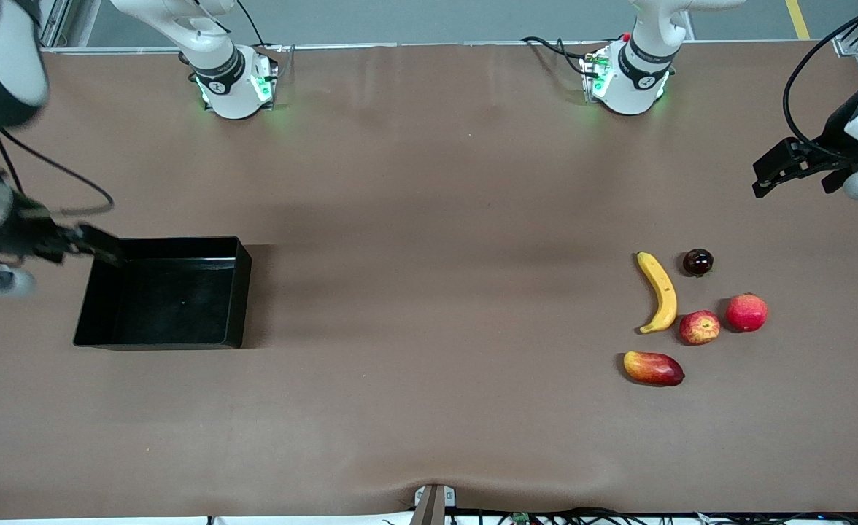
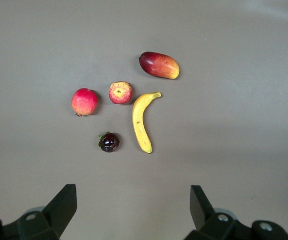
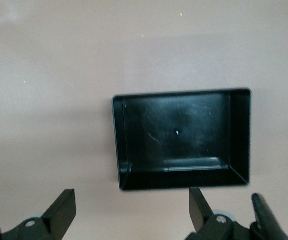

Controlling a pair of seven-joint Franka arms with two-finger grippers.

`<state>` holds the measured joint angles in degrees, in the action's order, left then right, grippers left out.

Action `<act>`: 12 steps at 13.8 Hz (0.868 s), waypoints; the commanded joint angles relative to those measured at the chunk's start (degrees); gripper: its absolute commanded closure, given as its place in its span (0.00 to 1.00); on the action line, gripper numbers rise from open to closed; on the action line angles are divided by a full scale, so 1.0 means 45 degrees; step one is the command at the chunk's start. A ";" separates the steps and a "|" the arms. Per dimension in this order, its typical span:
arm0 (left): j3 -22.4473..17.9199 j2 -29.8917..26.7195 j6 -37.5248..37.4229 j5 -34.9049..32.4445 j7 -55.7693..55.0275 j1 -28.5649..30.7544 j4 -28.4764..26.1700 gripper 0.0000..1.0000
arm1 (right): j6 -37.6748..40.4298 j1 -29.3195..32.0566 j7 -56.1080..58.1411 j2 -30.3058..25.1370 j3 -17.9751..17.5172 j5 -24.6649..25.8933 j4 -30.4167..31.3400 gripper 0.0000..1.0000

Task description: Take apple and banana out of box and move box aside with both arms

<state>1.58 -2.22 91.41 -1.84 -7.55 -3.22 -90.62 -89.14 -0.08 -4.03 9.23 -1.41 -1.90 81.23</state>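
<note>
- Elongated red-yellow mango-like fruit (image 1: 653, 368) lies nearest the camera, just beside the curved yellow banana (image 1: 659, 292).
- Small streaked red apple (image 1: 700, 327) lies beside the banana; both are out.
- Glossy black plastic box (image 1: 163, 293) lies empty, well apart from the banana, toward the right arm's end of the worktop.
- Left gripper (image 1: 783, 170): above the worktop near the banana, jaws wide, empty.
- Right gripper (image 1: 71, 246): high above the box, jaws wide.
- Judgement: task appears essentially complete.

Even, bright overhead light, soft shadows (the box (image 1: 163, 292) glares faintly), blurred edges.

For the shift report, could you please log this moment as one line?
box: empty, right arm's end | banana, apple: on table, left arm's end | left tool: open, above fruit | right tool: open, above box
</note>
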 commanded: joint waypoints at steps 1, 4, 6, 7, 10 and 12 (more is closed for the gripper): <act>-0.0118 -0.0367 0.0038 0.0252 0.0233 -0.0106 -0.0291 0.00 | 0.0977 0.0037 -0.0179 -0.1226 0.0019 0.0518 0.0054 0.00; -0.0079 -0.0367 0.0000 0.0272 0.0253 -0.0125 -0.0252 0.00 | 0.2615 0.0076 -0.0237 -0.2341 0.0019 0.1029 0.0074 0.00; -0.0078 -0.0348 -0.0079 0.0253 0.0233 -0.0164 -0.0233 0.00 | 0.2719 0.0056 -0.0218 -0.2520 -0.0020 0.1087 0.0152 0.00; -0.0078 -0.0309 -0.0079 0.0252 0.0253 -0.0184 -0.0233 0.00 | 0.2583 0.0056 -0.0199 -0.2443 -0.0020 0.1106 0.0210 0.00; -0.0078 -0.0192 -0.0079 0.0233 0.0214 -0.0261 -0.0116 0.00 | 0.1743 0.0271 0.0501 -0.2558 0.0058 0.0698 0.0972 0.00; 0.0077 -0.0191 -0.0079 0.0155 0.0175 -0.0242 -0.0077 0.00 | 0.1684 0.0193 0.0700 -0.2520 0.0020 0.0677 0.0972 0.00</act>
<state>1.80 -2.27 91.40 -1.84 -7.53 -3.93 -90.68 -80.98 0.36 -2.26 -1.18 -0.88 1.42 84.68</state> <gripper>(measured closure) 0.000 0.000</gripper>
